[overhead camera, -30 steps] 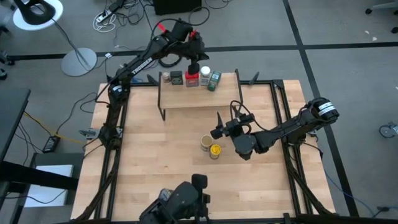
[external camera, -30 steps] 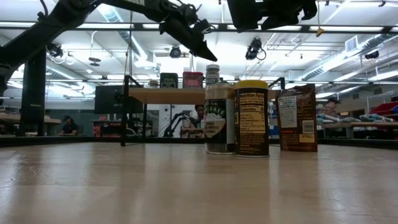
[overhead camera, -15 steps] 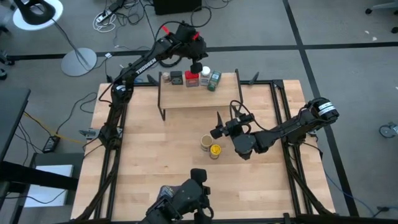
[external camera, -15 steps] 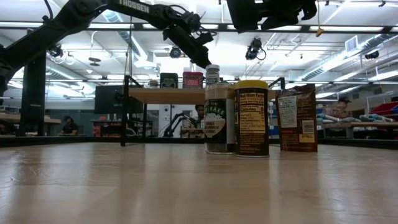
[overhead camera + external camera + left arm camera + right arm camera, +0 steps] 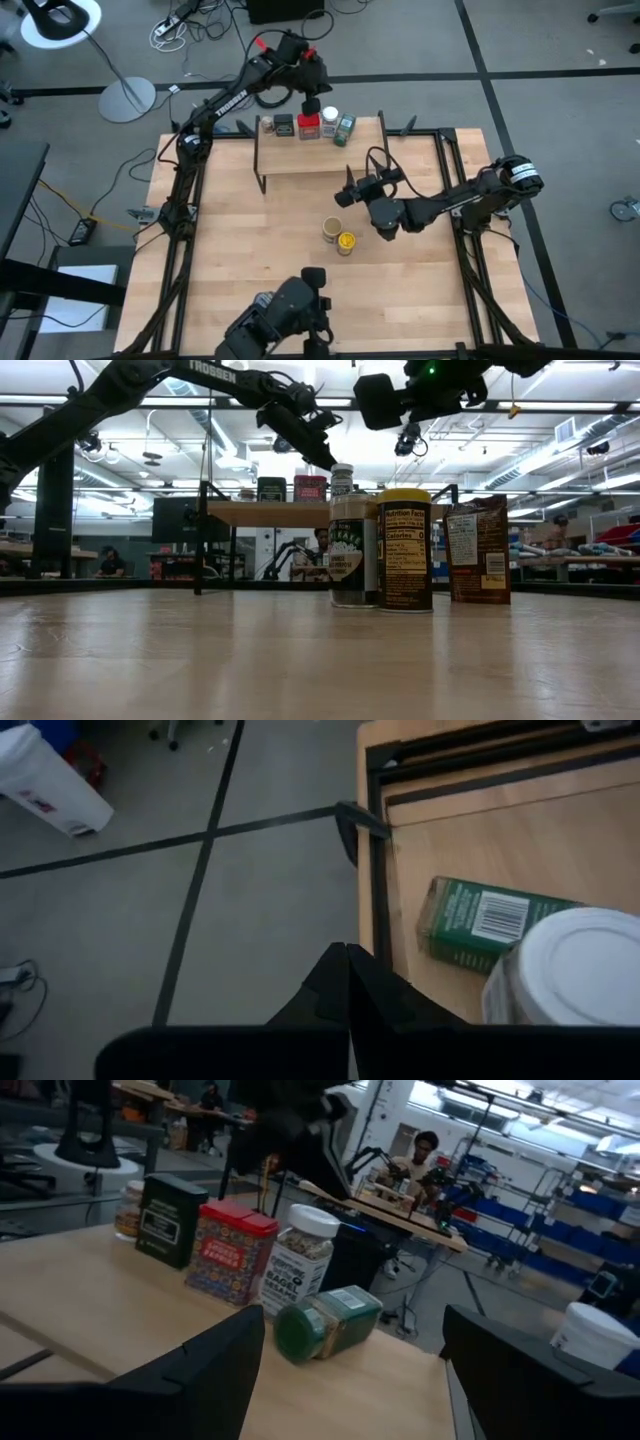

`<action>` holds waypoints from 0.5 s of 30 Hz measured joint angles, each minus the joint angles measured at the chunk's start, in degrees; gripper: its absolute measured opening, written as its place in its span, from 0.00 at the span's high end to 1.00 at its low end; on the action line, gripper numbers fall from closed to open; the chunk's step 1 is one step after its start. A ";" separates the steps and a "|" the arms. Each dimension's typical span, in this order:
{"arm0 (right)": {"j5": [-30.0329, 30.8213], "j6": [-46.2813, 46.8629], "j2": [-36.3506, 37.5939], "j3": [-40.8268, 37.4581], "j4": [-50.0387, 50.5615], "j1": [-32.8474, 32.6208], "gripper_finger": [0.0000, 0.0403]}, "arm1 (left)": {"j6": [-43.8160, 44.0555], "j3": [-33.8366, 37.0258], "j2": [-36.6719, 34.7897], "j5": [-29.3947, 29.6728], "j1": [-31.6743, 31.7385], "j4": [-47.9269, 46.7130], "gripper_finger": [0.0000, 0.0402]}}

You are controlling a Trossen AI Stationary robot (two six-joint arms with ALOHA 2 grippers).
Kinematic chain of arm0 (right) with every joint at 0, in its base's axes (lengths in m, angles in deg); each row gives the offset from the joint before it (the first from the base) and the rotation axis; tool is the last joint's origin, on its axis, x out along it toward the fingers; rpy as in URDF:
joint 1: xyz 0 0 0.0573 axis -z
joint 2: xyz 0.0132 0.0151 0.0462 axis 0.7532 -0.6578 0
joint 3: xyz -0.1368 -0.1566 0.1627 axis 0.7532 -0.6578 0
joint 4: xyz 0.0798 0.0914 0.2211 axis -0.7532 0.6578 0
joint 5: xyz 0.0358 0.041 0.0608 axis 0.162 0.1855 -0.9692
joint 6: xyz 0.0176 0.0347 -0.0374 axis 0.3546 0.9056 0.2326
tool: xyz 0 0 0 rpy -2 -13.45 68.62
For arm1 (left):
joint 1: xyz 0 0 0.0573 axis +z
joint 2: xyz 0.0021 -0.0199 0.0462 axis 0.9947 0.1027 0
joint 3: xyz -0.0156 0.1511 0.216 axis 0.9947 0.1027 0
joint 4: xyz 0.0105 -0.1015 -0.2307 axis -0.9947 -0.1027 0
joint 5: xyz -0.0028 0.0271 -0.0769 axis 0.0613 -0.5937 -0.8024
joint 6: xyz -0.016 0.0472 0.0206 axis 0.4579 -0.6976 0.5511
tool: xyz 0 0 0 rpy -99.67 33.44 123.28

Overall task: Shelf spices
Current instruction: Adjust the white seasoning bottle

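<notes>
Two jars (image 5: 339,236) stand on the table near the shelf (image 5: 320,158); others sit on it. Left gripper (image 5: 313,103), clenched empty, hovers near the white-lidded jar (image 5: 330,121) and may topple it. Right gripper (image 5: 345,197) is spread, empty

— Shelf (image 5: 90,1295): pale wood top, smooth, matt. Legs thin black metal.
— Tins? Red tin (image 5: 230,1250) printed metal, slight sheen; dark tin (image 5: 170,1220) matt black.
— White-lidded jar (image 5: 300,1260): clear, glossy, smooth plastic cap. Green jar (image 5: 325,1320) on its side – shiny, paper label.
— Table (image 5: 300,660): light wood, faint grain, soft gloss. Yellow-lidded jar (image 5: 404,550) with paper label. Right gripper (image 5: 345,1370) fingers matt black.
</notes>
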 joint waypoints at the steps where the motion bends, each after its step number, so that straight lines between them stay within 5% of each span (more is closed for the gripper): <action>1: -0.57 -0.10 0.00 0.00 -0.19 0.34 0.24 | 0.06 0.02 0.00 -0.33 0.40 0.38 1.00; 8: -4.70 -0.41 0.00 0.00 0.12 0.68 0.24 | 5.49 0.00 -0.07 -14.47 3.44 2.53 1.00; 15: -8.49 0.07 0.00 0.00 3.92 4.08 0.24 | 6.75 0.00 0.05 -15.79 3.47 1.50 1.00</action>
